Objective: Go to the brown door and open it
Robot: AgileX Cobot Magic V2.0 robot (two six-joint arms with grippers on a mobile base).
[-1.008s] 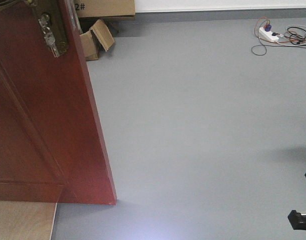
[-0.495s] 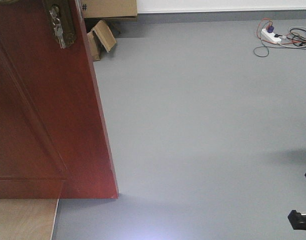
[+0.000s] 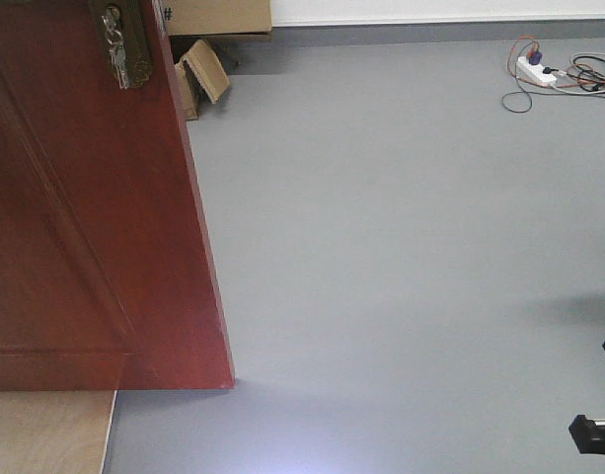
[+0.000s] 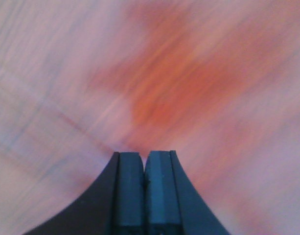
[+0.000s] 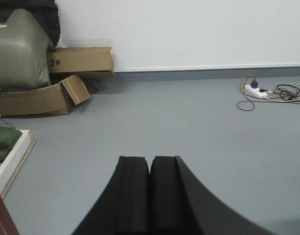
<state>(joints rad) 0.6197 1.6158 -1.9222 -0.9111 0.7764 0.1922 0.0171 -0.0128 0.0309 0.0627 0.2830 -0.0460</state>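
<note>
— What am I looking at, and how many?

— I'm seeing one brown door (image 3: 85, 217) filling the left of the front view, two cardboard boxes (image 5: 81, 61) by the wall, one power strip (image 3: 535, 69).

— Pincers?

— Left pincer (image 4: 145, 169) is pressing closed, empty, right against the wood; right pincer (image 5: 150, 171) is closed, empty.

— Room?

— Grey floor (image 3: 401, 247) is lying open right of the door's edge.

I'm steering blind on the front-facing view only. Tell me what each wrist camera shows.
Observer: The left end effector is shut with nothing between its pads, and blurred reddish-brown wood of the brown door fills its view.
Operator: Now the right one.
Observer: The right end effector is shut and empty too, over open grey floor.
Operator: Report anything left of it.
Observer: A white wooden frame edge lies on the floor there, with cardboard boxes behind it.
</note>
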